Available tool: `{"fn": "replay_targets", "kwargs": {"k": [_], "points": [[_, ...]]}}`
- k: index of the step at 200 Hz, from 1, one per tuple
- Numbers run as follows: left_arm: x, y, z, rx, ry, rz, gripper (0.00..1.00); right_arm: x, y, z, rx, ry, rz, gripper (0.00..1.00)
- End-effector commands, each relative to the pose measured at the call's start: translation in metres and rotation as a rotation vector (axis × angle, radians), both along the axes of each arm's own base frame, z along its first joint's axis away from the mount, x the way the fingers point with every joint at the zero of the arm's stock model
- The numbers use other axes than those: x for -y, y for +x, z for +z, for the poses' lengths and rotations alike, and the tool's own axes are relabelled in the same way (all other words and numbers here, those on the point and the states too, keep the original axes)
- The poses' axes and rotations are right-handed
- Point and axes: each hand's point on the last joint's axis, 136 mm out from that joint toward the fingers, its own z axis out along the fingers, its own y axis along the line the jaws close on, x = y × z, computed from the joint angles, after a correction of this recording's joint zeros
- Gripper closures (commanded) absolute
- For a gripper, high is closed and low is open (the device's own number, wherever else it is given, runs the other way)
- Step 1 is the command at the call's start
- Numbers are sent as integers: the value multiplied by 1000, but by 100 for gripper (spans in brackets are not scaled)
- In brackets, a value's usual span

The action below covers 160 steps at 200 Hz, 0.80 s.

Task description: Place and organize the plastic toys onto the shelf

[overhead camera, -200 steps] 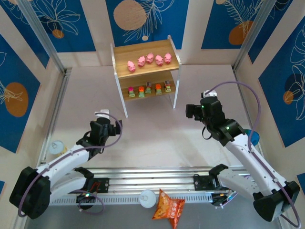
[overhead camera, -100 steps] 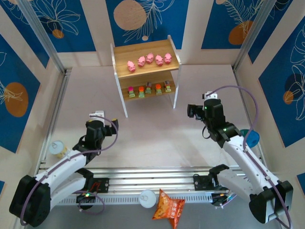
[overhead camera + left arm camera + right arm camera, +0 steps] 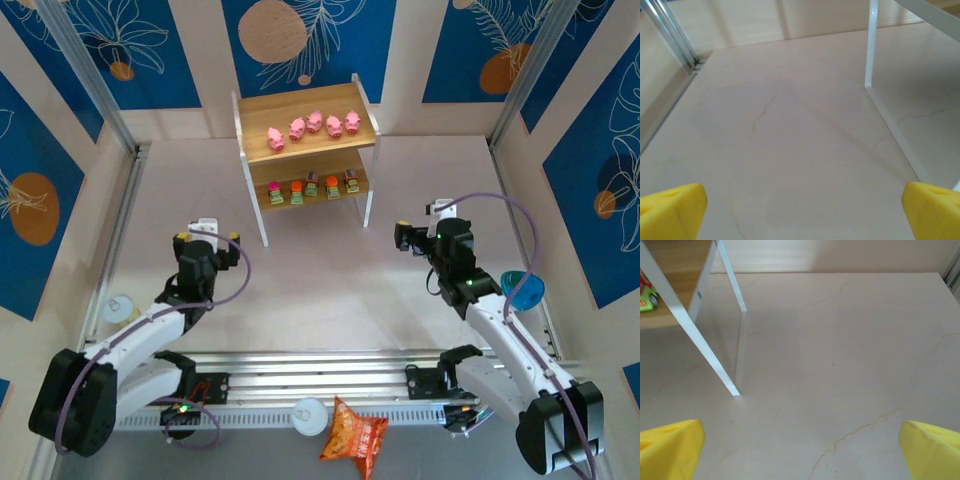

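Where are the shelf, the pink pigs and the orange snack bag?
shelf (image 3: 290, 105), top external view, bare wood of the top board.
pink pigs (image 3: 315, 123), top external view, middle pig of the row.
orange snack bag (image 3: 355, 436), top external view, centre of the bag.

blocky toy (image 3: 645, 297) cut off, shelf (image 3: 705, 346) cropped
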Motion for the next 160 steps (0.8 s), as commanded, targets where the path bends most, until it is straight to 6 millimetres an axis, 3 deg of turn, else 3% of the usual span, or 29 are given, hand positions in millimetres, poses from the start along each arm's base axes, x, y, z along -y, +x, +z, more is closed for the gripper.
{"fn": "replay_targets", "kwargs": {"k": [1, 34, 60, 97, 160], "points": [[-13, 12, 11, 74, 43, 36, 0, -1, 11, 16, 109, -1, 31, 0], [-23, 25, -13, 63, 57, 67, 0, 12, 19, 7, 130, 7, 4, 0], [-19, 35, -27, 48, 82, 37, 0, 18, 26, -4, 136, 40, 14, 1], [-15, 39, -27, 55, 86, -15, 0, 24, 38, -20, 130, 32, 11, 1], [-41, 50, -41, 67, -19, 20, 0, 37, 54, -45, 103, 39, -19, 1]]}}
